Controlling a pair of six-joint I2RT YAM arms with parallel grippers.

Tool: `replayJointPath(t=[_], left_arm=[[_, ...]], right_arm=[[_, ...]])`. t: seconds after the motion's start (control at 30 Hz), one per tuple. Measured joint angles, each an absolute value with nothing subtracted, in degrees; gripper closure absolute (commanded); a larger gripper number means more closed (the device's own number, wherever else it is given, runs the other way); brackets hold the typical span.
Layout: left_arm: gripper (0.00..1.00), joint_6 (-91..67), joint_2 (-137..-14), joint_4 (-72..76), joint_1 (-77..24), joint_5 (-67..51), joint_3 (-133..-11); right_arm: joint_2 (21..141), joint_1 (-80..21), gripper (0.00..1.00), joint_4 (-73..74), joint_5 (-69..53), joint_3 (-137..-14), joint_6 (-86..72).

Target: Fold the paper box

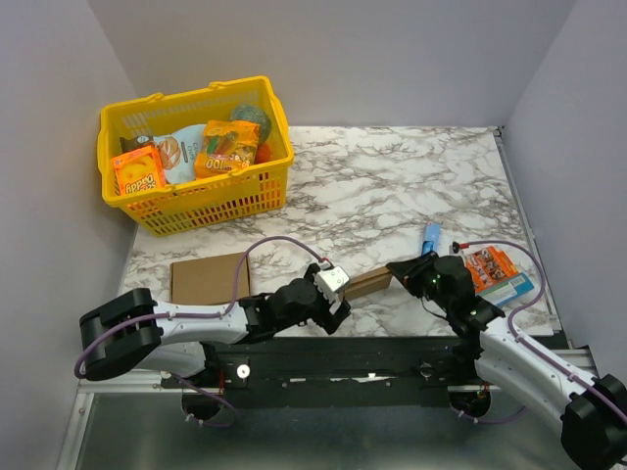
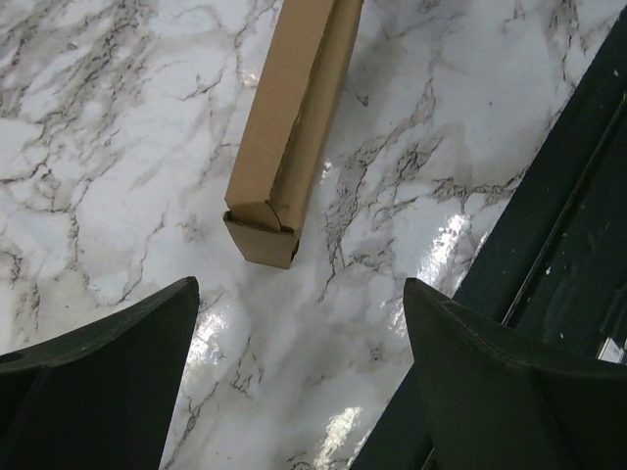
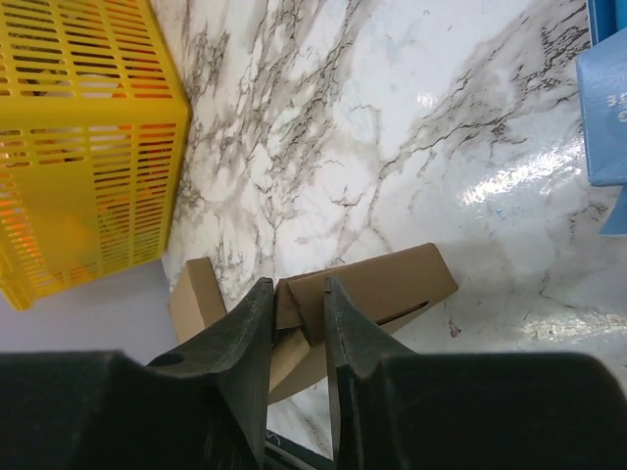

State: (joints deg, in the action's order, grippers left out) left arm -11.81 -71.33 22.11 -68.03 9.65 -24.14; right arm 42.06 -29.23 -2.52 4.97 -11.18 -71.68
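The paper box is a long, narrow brown cardboard tube lying on the marble table near the front edge, between the two arms. My right gripper is at its right end. In the right wrist view the box has its end flap between the nearly closed fingers of my right gripper. My left gripper is at the box's left end. In the left wrist view it is wide open and empty, and the box lies just ahead of the fingertips, its folded end facing them.
A yellow basket of groceries stands at the back left. A flat brown cardboard rectangle lies at the front left. A blue tube and an orange packet lie at the right. The black rail runs along the table's front edge.
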Motion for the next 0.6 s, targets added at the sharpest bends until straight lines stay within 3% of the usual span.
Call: replayJointPath(t=[0.33, 0.6], left_arm=[[0.05, -14.37, -69.78, 19.94, -67.35, 7.4, -24.21], [0.06, -26.85, -63.26, 17.3, -57.89, 3.64, -29.47]], right_arm=[[42.72, -29.5, 1.0, -3.46, 5.04, -11.14, -71.7], [42.83, -29.91, 1.0, -3.64, 5.06, -11.14, -71.68]])
